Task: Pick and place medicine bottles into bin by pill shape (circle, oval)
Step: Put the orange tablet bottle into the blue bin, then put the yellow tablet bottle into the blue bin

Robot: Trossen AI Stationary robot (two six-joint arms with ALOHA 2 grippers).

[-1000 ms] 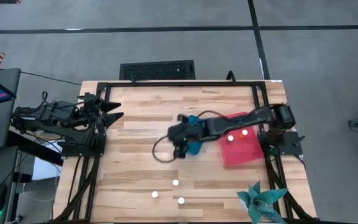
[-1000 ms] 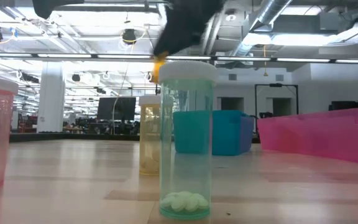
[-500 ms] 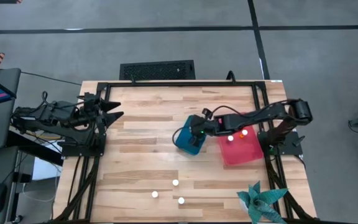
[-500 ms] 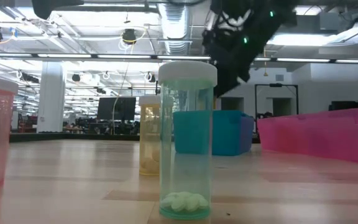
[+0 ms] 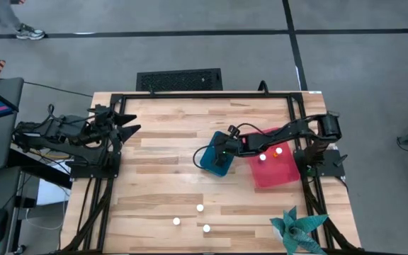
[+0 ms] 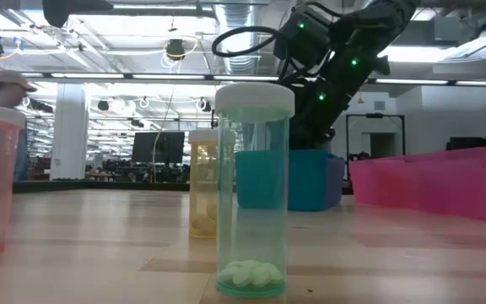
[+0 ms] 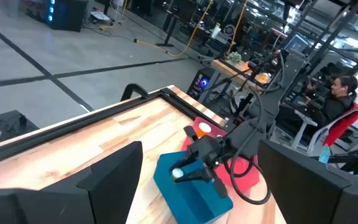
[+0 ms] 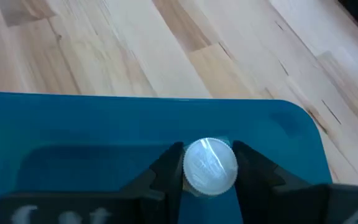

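The wooden table (image 5: 176,152) is carrying everything, with the two bins sitting side by side toward its right half: the red bin (image 5: 282,173) nearer the right edge and the teal-blue bin (image 5: 211,164) just left of it, toward the middle. The right arm is reaching from the right edge across the red bin, and the right gripper (image 8: 209,177) is hanging over the teal-blue bin, its two dark fingers (image 8: 166,168) clamping a white-capped bottle (image 8: 210,164) by the cap, above the bin's inside. The left arm is waiting folded at the table's left edge, and the left gripper (image 5: 129,126) is standing with its fingers wide apart, holding nothing. Two white-topped bottles (image 5: 270,154) are in the red bin. Three more bottles (image 5: 200,208) are standing upright in a loose cluster near the front edge of the table, well apart from both bins; in the low view the nearest of them, a clear green bottle (image 6: 253,194), is showing pale pills at its bottom
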